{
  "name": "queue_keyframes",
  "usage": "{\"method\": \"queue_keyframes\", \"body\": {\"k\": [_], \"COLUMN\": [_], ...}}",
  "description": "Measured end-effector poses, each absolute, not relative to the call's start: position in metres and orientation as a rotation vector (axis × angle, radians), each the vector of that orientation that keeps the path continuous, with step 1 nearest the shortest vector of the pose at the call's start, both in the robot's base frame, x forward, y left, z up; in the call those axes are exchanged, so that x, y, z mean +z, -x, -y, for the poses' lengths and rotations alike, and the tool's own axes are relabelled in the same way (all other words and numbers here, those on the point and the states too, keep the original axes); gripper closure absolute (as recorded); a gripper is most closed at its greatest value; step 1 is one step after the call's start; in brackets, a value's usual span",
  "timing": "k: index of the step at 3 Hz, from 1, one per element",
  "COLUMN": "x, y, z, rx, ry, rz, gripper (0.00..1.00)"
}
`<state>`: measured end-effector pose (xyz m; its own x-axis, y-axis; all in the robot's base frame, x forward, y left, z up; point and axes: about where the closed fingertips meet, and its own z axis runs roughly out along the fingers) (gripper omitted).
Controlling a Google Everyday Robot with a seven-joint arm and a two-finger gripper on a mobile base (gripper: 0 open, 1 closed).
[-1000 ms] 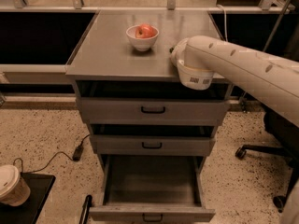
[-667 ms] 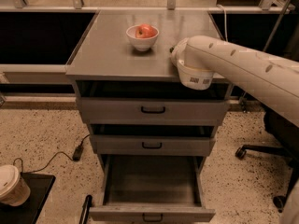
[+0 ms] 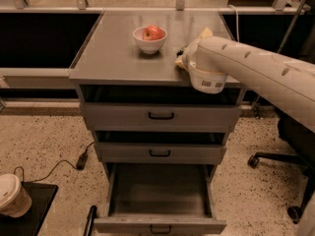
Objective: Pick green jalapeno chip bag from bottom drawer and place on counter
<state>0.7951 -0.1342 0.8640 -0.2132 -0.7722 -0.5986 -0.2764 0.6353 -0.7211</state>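
Note:
The bottom drawer (image 3: 160,193) is pulled out and the part of its inside that I see holds nothing. My arm reaches from the right over the counter (image 3: 113,53). Its white wrist (image 3: 206,75) hangs over the front right corner. My gripper (image 3: 184,54) is at the far left side of the wrist, just above the counter, mostly hidden by it. A pale yellow edge peeks out behind the wrist. I cannot tell whether it is part of my gripper or the green jalapeno chip bag.
A white bowl (image 3: 149,42) with a red apple (image 3: 153,32) stands at the counter's middle back. The two upper drawers (image 3: 161,115) are slightly open. A paper cup (image 3: 12,195) sits at floor level on the left, and an office chair base (image 3: 278,161) on the right.

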Motion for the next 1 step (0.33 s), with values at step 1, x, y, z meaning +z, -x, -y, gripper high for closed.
{"method": "queue_keyframes", "body": {"k": [1], "x": [0.8639], "y": [-0.7951], "z": [0.1342], "rx": [-0.574], "ry": [0.849], "rz": [-1.779], "gripper": [0.0]}}
